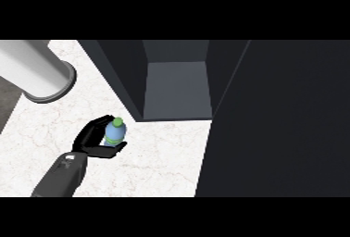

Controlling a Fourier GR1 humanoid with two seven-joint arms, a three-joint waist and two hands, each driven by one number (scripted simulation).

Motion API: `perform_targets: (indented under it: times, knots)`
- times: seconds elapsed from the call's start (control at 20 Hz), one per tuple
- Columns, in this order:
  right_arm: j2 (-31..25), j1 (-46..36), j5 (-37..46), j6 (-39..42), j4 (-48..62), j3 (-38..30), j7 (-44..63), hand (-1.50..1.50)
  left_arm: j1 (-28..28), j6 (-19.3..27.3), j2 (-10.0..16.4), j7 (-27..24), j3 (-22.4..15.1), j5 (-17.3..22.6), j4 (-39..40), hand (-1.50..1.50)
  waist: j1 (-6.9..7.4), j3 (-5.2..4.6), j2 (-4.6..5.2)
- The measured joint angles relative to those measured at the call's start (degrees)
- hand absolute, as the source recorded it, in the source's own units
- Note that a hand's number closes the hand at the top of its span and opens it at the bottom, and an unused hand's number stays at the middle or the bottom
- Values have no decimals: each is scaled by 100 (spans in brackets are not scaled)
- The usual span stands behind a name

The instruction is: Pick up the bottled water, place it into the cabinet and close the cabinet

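Nearest, at near left: grey forearm (61,176) coming in from the lower edge and ending in the left robot hand (92,139), curled round the bottled water (114,133), with pale worktop (160,157) beneath. Holds the bottle with its long axis about upright, green cap (117,121) toward far. Faces the open cabinet (178,88), which lies far and right of the bottle, close by. Must clear the cabinet's left wall (126,83), just beside the cap. Far left: pale cylinder (41,74), well apart. Right: broad dark panel (287,120), probably the open door. No right robot hand in view.
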Motion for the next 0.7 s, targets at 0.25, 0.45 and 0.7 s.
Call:
perform_targets:
  times: [0.25,0.45,0.7]
  knots:
    - [-39,54,-6,-95,34,20,-8,-150,160,915,-273,-503,-140,-213,-280,150,50,5,-15]
    - [-83,49,-12,-158,18,-31,-11,-150,333,1782,-588,-714,46,-106,-501,150,97,10,-34]
    - [-141,114,-16,-205,-28,15,6,-150,363,2255,-889,-915,113,56,-797,150,110,13,-37]
